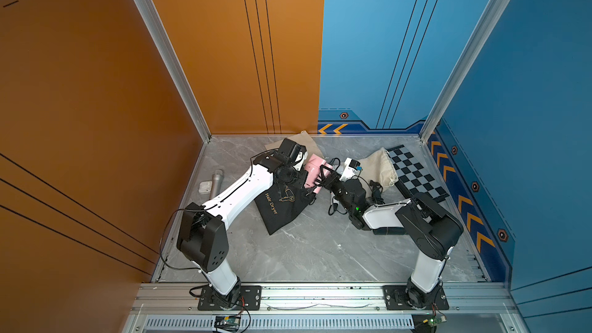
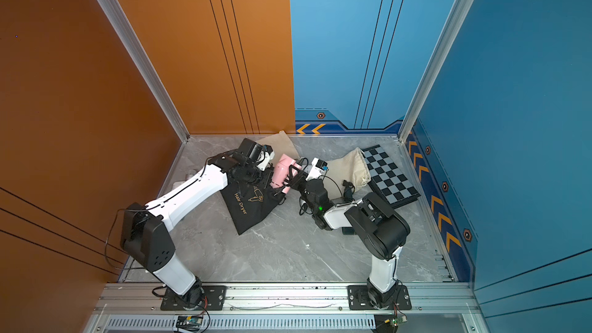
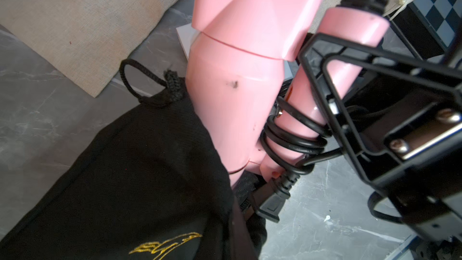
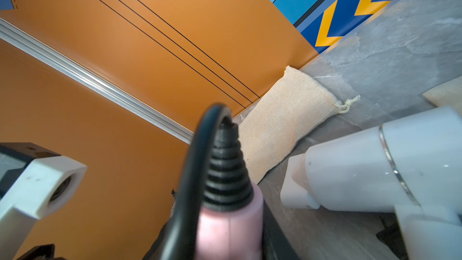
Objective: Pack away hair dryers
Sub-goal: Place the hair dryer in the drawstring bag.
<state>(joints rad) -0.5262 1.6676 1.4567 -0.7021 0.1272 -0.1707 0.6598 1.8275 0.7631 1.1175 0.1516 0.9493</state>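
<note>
**Packing under way:** the pink plastic hair dryer [image 1: 315, 168], handle folded against its barrel and black cord wound round it, goes rear end first into the mouth of the black drawstring cloth pouch [image 1: 282, 209], lettered "Hair Dryer" in gold, at the middle of the grey marble table [image 1: 320, 251]. The left wrist view shows only the barrel's lower end inside the cloth. The nozzle, most of the barrel, the handle and the plug stand clear of it.

The right tool [image 1: 321, 179] is clamped on the pink handle, its jaws part-way closed around it. The left tool [image 1: 302, 189] is closed tight at the pouch's mouth. It appears to be pinching the rim to hold it open, though cloth hides its fingertips.

On this evidence no dryer is fully packed. The white plastic hair dryer [image 1: 349, 168] lies bare on the table just beside the pink one, between it and a plump beige cloth pouch [image 1: 378, 168] with a gathered neck. What that pouch holds cannot be told. A second beige cloth pouch [image 1: 307, 142] lies flat against the back wall, apparently empty. A dark object [image 1: 386, 230] half hidden beneath the right arm may be a third dryer, but that cannot be told.

What appears left to do is to seat the pink dryer, draw the pouch shut, then bag the rest.
</note>
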